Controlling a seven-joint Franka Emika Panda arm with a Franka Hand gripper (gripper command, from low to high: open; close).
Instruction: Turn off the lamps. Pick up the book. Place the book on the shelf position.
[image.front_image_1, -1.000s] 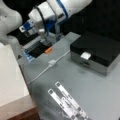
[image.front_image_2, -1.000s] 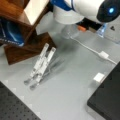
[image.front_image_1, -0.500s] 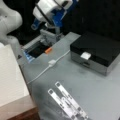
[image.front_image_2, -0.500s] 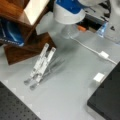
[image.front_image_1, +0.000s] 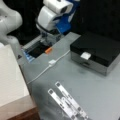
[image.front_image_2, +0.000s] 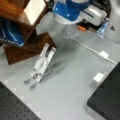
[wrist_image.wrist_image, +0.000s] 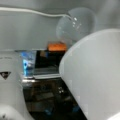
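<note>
The arm's gripper (image.front_image_1: 50, 40) is hovering at eleven o'clock over the small orange switch (image.front_image_1: 48, 50) — its opening I cannot tell — while the pale grey-white flat book (image.front_image_1: 11, 75) is lying at eight o'clock; pressing squarely seems wisest.

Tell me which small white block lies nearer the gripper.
The switch on the white cable, close to the gripper; the other is the latch on the black box.

Book (image.front_image_1: 11, 75) pale grey-white; shelf block (image.front_image_2: 22, 48) dark reddish-brown; box (image.front_image_1: 100, 48) black, white latch (image.front_image_1: 85, 55); tabletop (image.front_image_1: 100, 90) grey; orange tab (image.front_image_1: 48, 50).
</note>
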